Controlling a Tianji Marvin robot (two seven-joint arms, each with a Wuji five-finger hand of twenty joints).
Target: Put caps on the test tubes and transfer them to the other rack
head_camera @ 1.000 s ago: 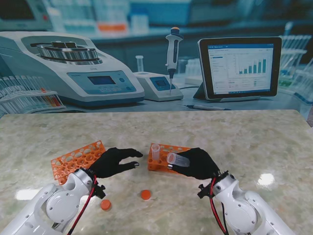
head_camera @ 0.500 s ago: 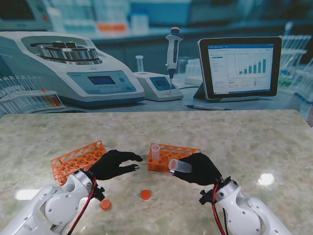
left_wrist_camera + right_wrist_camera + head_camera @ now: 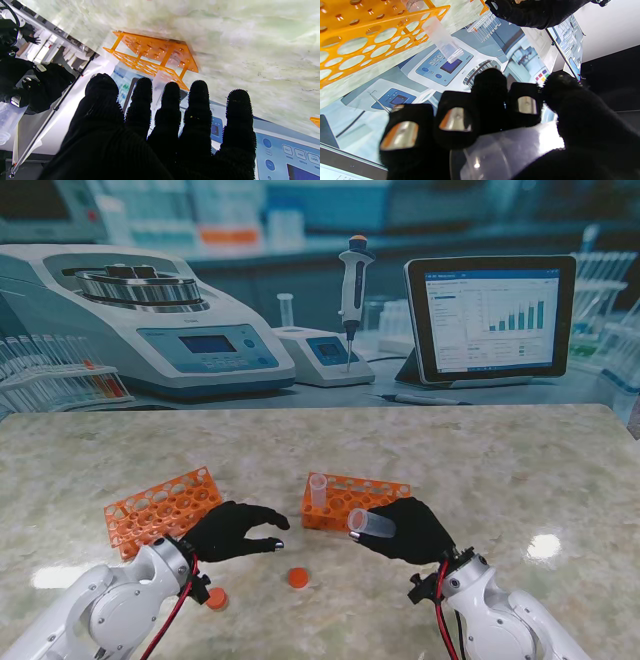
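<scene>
The right hand (image 3: 408,530) has its black-gloved fingers (image 3: 456,120) wrapped around a clear plastic test tube (image 3: 370,523), held nearly on its side, uncapped mouth pointing left, just nearer to me than the orange perforated rack (image 3: 372,493). One more clear uncapped tube (image 3: 318,491) stands upright in that rack's left end. The left hand (image 3: 228,530) hovers with fingers (image 3: 198,110) spread, gripping nothing, beside the second orange rack (image 3: 160,505). Two small orange caps lie on the marble counter (image 3: 520,470): one (image 3: 297,577) between the hands, another (image 3: 216,598) by the left wrist.
</scene>
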